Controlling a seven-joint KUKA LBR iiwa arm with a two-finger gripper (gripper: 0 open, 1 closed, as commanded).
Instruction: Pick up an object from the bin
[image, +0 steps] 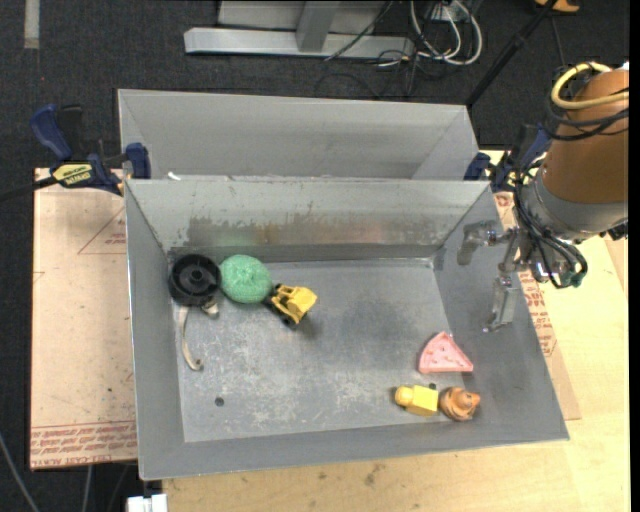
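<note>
Tool (497, 305) hangs above the sloping right wall of the bin (300, 205), high on that side and clear of everything lying on the floor. Whether it is released or clenched cannot be told from this angle, and nothing from the bin is seen in it.

The nearest thing is a pink wedge (444, 354), lying flat on the floor near the foot of the right wall, below the tool and apart from it. Just beyond it, toward the front edge, lies a yellow and orange toy (437, 401). Well apart, in the far left corner, a black round piece (195, 278), a green ball (244, 279) and a small yellow toy vehicle (292, 302) sit in a row, the first two touching.

The main hazard is likely the wall. A straight descent from here would probably meet the slope before the floor, so the tool would need to shift inward first. The wedge looks low and flat, so a closing grip may slide over its top or nudge it against the wall. A descent too far forward could strike the yellow and orange toy.
</note>
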